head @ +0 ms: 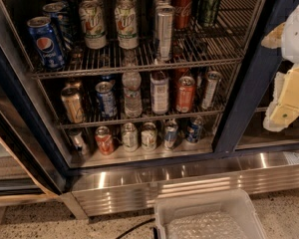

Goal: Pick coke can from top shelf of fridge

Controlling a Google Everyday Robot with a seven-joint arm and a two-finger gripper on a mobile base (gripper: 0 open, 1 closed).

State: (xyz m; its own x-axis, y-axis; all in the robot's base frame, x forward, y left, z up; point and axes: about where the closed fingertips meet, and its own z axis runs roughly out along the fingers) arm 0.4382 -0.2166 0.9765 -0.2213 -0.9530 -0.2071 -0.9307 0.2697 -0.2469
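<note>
The coke can [182, 6], red with white script, stands upright toward the back right of the top shelf [139, 59] of the fridge [241, 103]. A tall slim silver can [163, 31] stands just in front of it to the left, and a green can [210, 4] is on its right. My gripper [276, 76] is at the right edge of the view, outside the fridge and in front of its navy frame, well to the right of the coke can. Its pale fingers [281, 114] are spread apart with nothing between them.
Blue Pepsi cans [46, 43] and two green-and-white cans [93, 25] fill the top shelf's left. The middle rack holds a bottle [132, 94] and an orange-red can [185, 94], with more cans on the lowest level. A white bin [209, 214] sits on the floor before the steel base [189, 176].
</note>
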